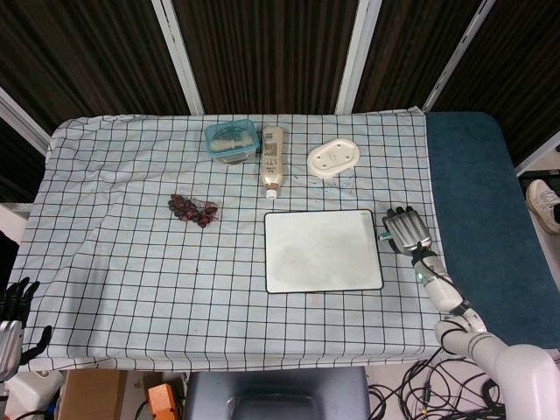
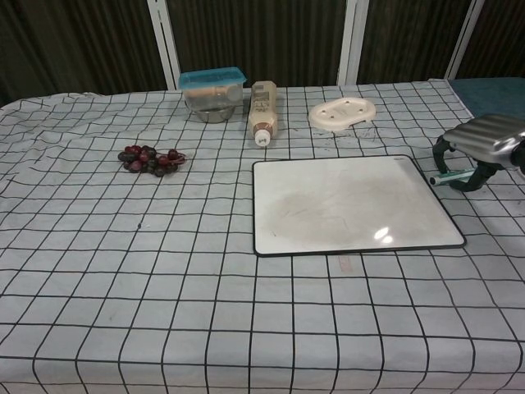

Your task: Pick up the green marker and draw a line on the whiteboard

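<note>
The right hand [image 2: 480, 146] arches, fingers curled but not yet grasping, over the green marker [image 2: 450, 176] lying just off the whiteboard's [image 2: 349, 205] right edge; next it must pinch the marker.
</note>
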Controlling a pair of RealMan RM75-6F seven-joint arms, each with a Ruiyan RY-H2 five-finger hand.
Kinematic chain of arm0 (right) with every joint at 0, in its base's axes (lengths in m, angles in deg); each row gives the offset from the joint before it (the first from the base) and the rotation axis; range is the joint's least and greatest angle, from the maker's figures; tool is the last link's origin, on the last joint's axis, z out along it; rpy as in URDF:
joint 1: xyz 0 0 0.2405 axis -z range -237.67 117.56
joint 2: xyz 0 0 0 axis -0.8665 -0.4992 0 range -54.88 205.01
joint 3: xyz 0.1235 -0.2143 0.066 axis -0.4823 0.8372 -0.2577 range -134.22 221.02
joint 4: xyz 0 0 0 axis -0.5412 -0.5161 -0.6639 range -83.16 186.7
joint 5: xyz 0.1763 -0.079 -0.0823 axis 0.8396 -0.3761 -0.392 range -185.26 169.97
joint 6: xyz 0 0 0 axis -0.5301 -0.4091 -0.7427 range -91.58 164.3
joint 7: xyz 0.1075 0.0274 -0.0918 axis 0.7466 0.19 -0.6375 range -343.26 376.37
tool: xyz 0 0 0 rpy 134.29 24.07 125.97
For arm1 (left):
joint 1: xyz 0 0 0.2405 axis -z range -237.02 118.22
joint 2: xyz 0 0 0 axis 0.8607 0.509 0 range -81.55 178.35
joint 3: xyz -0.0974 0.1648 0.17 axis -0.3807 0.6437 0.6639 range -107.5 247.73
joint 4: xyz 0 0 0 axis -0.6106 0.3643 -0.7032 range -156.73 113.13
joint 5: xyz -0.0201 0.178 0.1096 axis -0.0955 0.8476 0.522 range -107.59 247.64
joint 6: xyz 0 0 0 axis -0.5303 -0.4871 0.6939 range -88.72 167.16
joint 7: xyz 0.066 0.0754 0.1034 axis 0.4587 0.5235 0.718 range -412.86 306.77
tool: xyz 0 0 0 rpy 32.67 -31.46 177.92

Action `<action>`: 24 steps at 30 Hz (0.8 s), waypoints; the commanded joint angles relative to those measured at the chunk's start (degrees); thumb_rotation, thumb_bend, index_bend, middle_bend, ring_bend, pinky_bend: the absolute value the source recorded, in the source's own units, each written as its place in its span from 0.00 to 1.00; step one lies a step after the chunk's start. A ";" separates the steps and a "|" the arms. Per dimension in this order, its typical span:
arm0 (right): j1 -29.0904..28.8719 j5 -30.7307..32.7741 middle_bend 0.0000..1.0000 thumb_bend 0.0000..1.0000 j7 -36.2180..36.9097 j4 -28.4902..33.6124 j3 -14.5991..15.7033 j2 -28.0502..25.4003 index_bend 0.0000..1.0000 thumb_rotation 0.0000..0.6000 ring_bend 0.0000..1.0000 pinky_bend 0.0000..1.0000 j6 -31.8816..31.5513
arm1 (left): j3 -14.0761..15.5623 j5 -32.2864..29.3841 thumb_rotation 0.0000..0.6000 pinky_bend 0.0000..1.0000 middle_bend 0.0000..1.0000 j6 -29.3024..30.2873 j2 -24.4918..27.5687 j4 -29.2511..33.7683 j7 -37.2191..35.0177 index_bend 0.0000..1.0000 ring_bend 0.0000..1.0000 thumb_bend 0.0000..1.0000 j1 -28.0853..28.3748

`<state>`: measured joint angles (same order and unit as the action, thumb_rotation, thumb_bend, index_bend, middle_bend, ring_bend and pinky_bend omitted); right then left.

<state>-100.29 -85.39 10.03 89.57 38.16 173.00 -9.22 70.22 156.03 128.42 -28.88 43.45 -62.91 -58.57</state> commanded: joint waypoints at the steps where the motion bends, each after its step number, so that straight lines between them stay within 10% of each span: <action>1: 0.06 -0.01 0.30 0.30 -0.14 -0.10 -0.05 0.00 0.51 1.00 0.25 0.33 -0.07 | -0.03 0.01 1.00 0.05 0.00 -0.14 0.03 -0.06 -0.03 0.00 0.00 0.39 -0.06; 24: 0.93 -1.23 0.50 0.31 -3.47 -0.78 0.86 0.49 0.77 1.00 0.45 0.47 -1.17 | -0.60 0.11 1.00 0.05 0.00 -0.51 0.16 -0.34 -0.66 0.00 0.00 0.39 -0.48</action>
<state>-99.42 -86.52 6.77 88.85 38.91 173.42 -10.32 69.62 156.14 127.91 -28.71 43.11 -63.58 -59.05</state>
